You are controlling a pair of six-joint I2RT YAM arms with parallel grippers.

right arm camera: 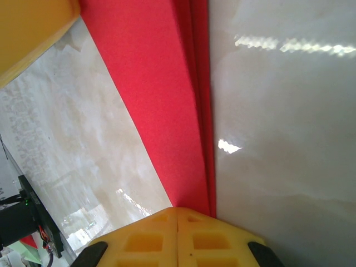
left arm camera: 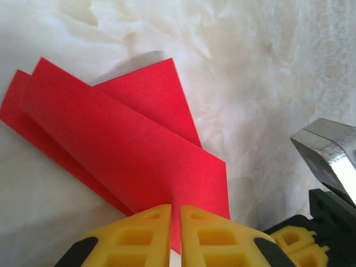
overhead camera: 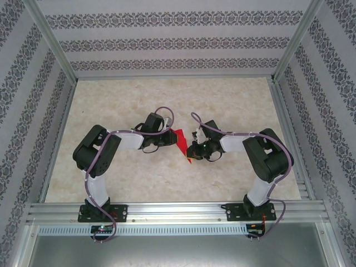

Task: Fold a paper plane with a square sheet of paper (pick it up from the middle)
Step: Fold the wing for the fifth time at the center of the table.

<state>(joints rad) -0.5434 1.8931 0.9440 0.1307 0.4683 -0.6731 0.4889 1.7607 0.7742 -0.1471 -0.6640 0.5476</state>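
Currently we hold one red paper (left arm camera: 128,144), part-folded; probably light, limp, easily creased. Only our right gripper (right arm camera: 177,216) pinches it tight; hold best along folds.

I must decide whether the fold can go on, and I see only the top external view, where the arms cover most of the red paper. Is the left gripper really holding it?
Observer: No. In the left wrist view the left gripper is part open at the near edge of the red paper.
Operator: And the right one?
Observer: The right gripper is shut. It pinches the paper at a narrow end, where the folded edges run together.
Operator: Is the paper a single layer there?
Observer: No. The right wrist view shows several layers stacked along one long edge.
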